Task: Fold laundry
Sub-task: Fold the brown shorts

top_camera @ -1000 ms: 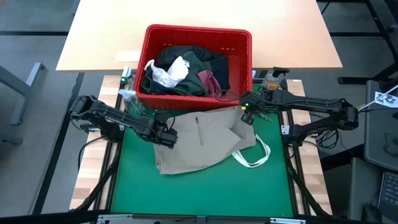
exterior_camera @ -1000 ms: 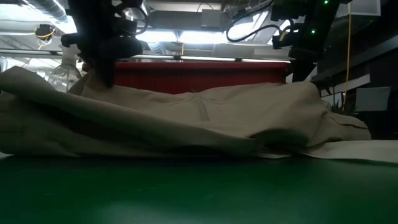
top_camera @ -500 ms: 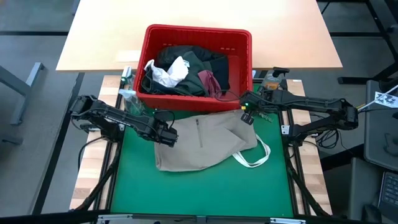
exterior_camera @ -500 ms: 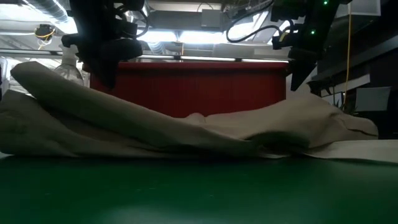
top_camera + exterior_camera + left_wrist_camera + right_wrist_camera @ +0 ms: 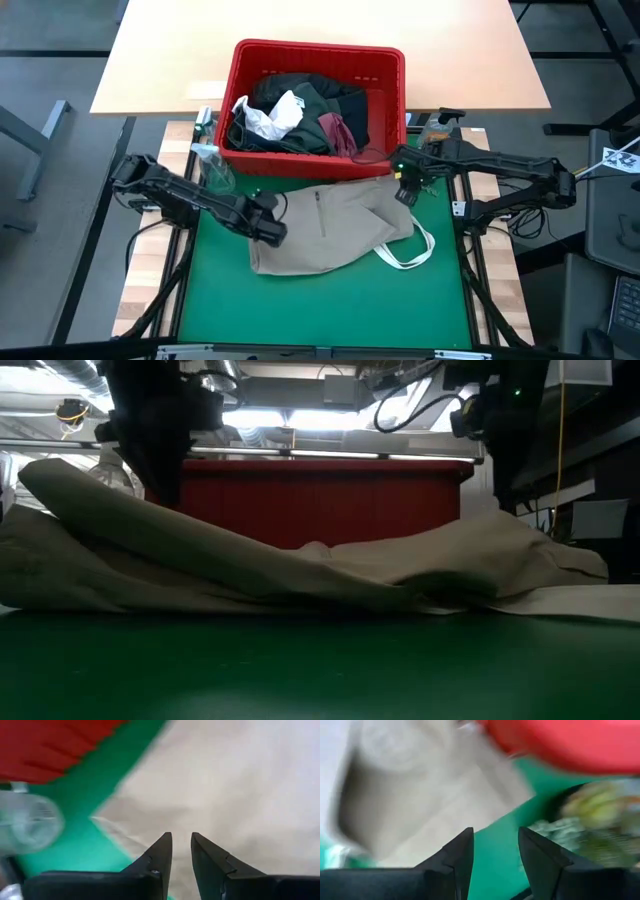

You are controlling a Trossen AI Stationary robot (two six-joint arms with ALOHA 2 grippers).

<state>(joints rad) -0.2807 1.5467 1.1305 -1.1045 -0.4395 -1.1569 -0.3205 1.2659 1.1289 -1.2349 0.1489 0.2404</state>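
Note:
A tan top [image 5: 330, 225] lies crumpled on the green mat [image 5: 330, 300], just in front of the red basket [image 5: 315, 105]. Its white loop [image 5: 410, 255] trails toward the right. My left gripper [image 5: 272, 228] hangs open just over the top's left edge [image 5: 150, 815], fingers pointing down with nothing between them. My right gripper [image 5: 405, 190] stands open above the top's far right corner [image 5: 505, 790], also with nothing between its fingers. More laundry, dark, white and maroon pieces [image 5: 300, 115], fills the basket.
A clear plastic bottle [image 5: 212, 165] stands by the basket's left near corner, close to my left arm. Small green-and-yellow items [image 5: 585, 815] lie on the mat's far right. The mat's near half is bare. A light wooden table [image 5: 150, 60] stands behind the basket.
Both grippers have opened and let go of the tan top. Its far edge, which was held up against the basket front, has fallen and now lies slack on the mat. My left gripper has shifted slightly toward the near edge, and both grippers have tipped.

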